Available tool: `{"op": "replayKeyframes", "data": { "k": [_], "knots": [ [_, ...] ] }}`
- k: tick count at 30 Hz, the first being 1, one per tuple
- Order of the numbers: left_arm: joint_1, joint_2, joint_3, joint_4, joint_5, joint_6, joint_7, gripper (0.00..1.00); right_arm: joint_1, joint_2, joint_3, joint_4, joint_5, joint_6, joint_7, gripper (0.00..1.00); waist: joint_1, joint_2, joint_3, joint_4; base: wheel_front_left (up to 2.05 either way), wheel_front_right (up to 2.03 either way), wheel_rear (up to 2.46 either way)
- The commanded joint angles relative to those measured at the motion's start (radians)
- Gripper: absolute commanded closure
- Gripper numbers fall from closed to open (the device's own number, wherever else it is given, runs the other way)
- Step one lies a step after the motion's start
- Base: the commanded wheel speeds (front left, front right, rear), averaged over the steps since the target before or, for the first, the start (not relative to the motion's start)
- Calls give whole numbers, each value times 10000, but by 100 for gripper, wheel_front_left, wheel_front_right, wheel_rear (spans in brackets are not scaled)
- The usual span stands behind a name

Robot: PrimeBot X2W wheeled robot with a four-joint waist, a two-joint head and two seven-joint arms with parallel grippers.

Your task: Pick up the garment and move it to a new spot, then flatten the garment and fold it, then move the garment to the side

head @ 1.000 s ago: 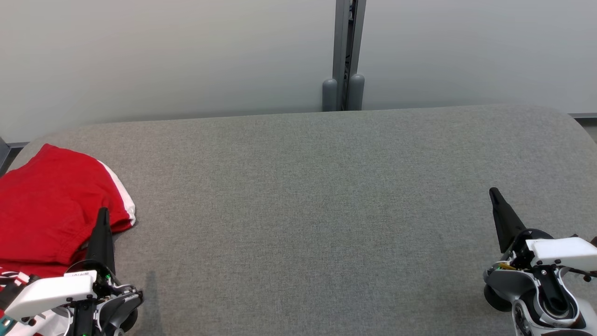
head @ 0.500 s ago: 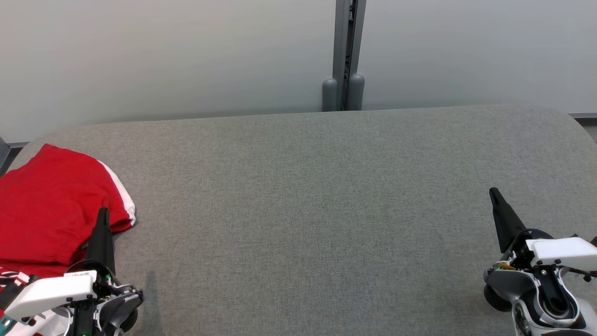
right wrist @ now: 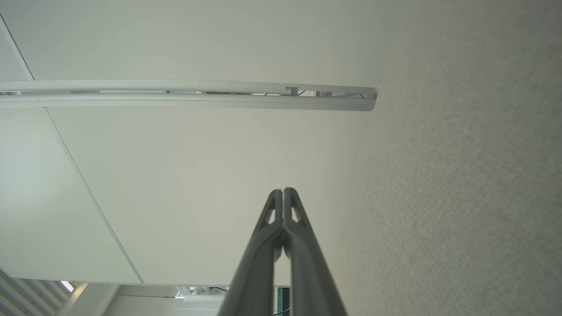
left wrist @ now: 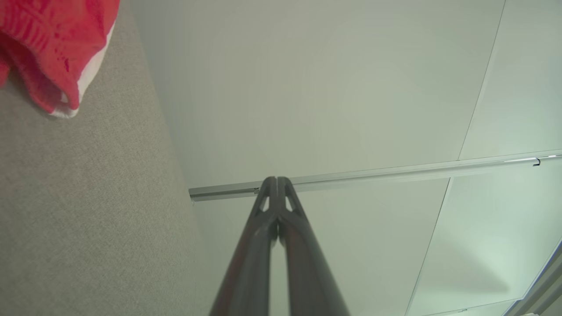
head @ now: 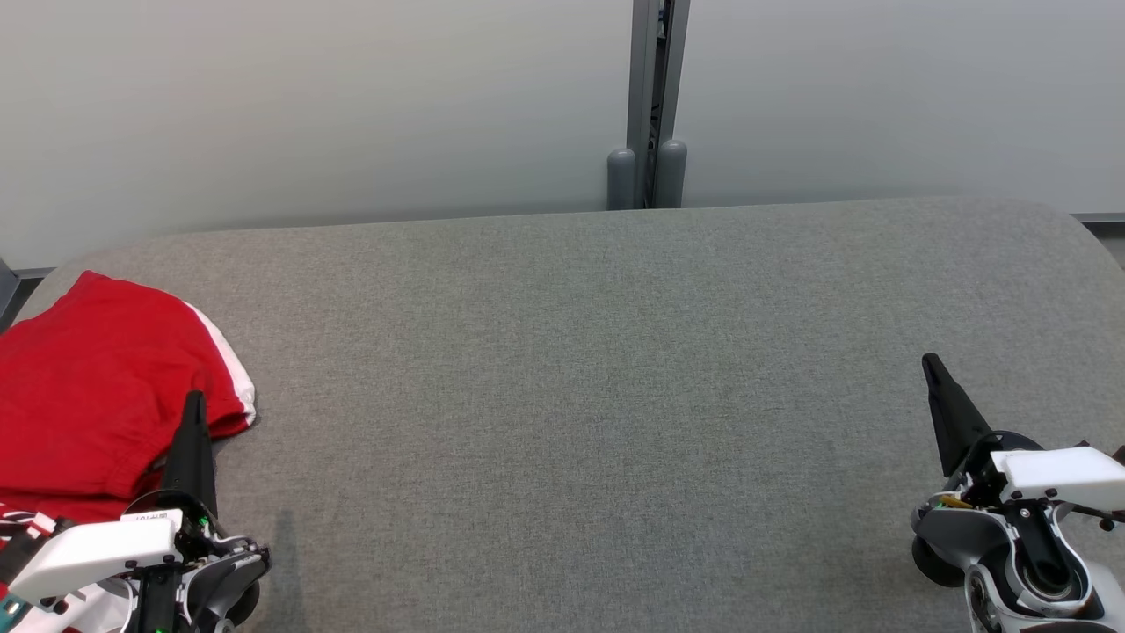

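A red garment [head: 97, 378] with a white stripe lies bunched at the left edge of a grey desk [head: 571, 396]. The left claw [head: 195, 401], near it, and the right claw [head: 930, 362], well apart, are both pressed together and empty. A careless nudge could push the cloth off the edge.

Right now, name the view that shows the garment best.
Head view: most of the red garment lies in sight at the table's left edge, white stripe included, though the frame crops it. The left wrist view catches one hem corner. The right wrist view faces table and wall.
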Motion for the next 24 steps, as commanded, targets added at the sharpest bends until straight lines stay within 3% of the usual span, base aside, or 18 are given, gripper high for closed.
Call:
{"op": "replayKeyframes", "data": {
  "k": [1, 24],
  "knots": [
    [-143, 58, 23, -31, 12, -31, 19, 100, -72, -69, -42, -7, 31, 29, 30, 100, 0, -1, 0, 0, 0, 0, 0],
    [-143, 58, 23, -31, 12, -31, 19, 100, -72, -69, -42, -7, 31, 29, 30, 100, 0, -1, 0, 0, 0, 0, 0]
  ]
}}
